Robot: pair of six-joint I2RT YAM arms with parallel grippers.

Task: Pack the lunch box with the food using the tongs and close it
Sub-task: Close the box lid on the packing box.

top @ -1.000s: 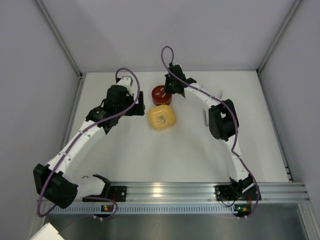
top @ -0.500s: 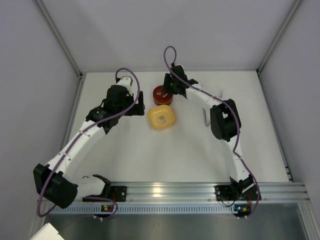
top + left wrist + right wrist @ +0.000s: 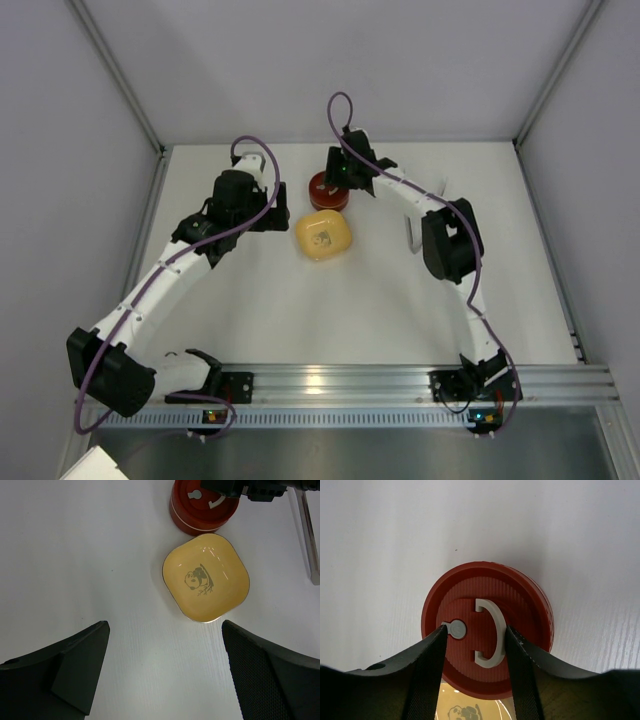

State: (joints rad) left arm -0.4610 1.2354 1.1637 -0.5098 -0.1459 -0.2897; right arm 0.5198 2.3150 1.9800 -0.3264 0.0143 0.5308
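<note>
Right pincer [image 3: 475, 630] parted, low over the lidded lunch box [image 3: 520, 595], one finger on each side of the lid's white squiggle. Just nearer than the pincer, beside the box: a yellow dish [image 3: 206, 578]. To the pincer's right, partly under its arm: the tongs [image 3: 306, 535], flat on the counter [image 3: 75, 545], long axis near to far. Squiggle clearest from the right wrist; tongs only in the other views. Left pincer [image 3: 164, 630] wide open and empty, left of the dish.
</note>
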